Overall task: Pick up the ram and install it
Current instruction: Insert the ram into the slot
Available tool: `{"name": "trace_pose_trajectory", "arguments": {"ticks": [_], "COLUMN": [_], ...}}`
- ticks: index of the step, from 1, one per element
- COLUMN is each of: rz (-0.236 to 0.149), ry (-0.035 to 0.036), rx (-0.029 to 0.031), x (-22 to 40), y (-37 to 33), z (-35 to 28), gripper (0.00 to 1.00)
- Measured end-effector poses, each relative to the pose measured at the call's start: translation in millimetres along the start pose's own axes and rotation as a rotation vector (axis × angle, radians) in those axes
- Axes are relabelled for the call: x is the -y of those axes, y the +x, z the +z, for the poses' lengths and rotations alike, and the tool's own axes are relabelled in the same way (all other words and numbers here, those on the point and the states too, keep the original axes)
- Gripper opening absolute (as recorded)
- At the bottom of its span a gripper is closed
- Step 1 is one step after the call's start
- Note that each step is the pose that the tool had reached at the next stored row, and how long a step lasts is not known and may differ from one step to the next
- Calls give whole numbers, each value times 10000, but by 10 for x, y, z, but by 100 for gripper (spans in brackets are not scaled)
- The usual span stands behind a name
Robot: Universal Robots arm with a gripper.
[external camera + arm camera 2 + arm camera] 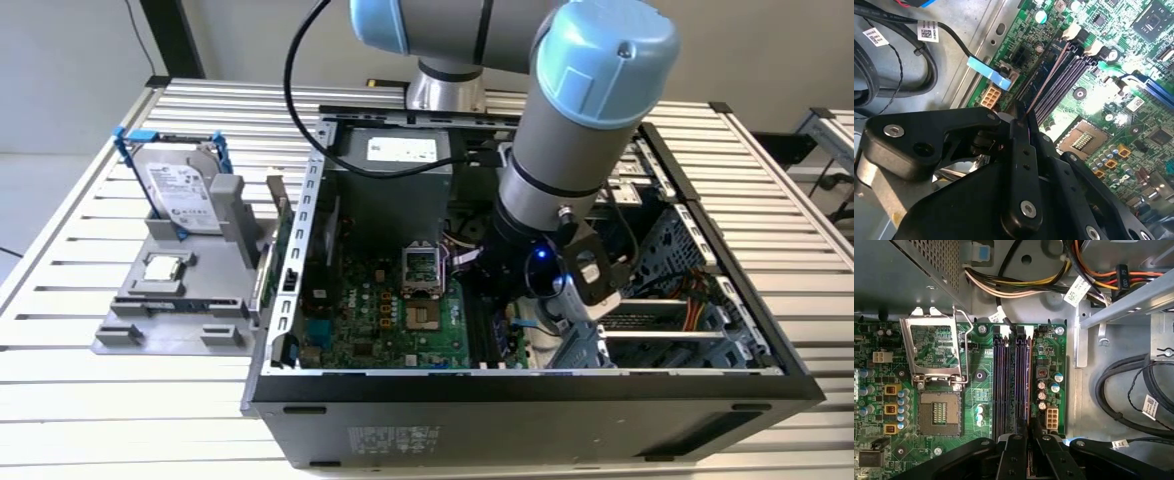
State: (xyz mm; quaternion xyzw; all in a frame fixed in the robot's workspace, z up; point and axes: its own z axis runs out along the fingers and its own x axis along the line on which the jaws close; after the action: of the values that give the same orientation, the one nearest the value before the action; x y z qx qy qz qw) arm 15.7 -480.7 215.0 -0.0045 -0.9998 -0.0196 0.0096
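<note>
Slatted metal table [80,400] carries a hard drive [180,190] at the exterior view's left, then the open computer case [534,410]. Inside, over the memory slots [1010,380], the hand [1029,432] is clenched on the ram [1028,457], seen edge-on and mostly hidden between the fingers.

robotics lab, slatted aluminium workbench [80,270], open computer case [534,395], parts fixture [180,300]
</note>
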Motion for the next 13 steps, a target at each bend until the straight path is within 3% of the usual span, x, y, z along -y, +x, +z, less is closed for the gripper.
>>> {"name": "trace_pose_trajectory", "arguments": {"ticks": [2,6,12,13], "rz": [4,5,4,19], "ry": [0,1,14,156], "rx": [-46,-78,-87,-84], "x": [0,1,-6,-21], "y": [-21,-59,-65,-63], "z": [0,-8,-60,-128], "gripper": [0,0,0,0]}}
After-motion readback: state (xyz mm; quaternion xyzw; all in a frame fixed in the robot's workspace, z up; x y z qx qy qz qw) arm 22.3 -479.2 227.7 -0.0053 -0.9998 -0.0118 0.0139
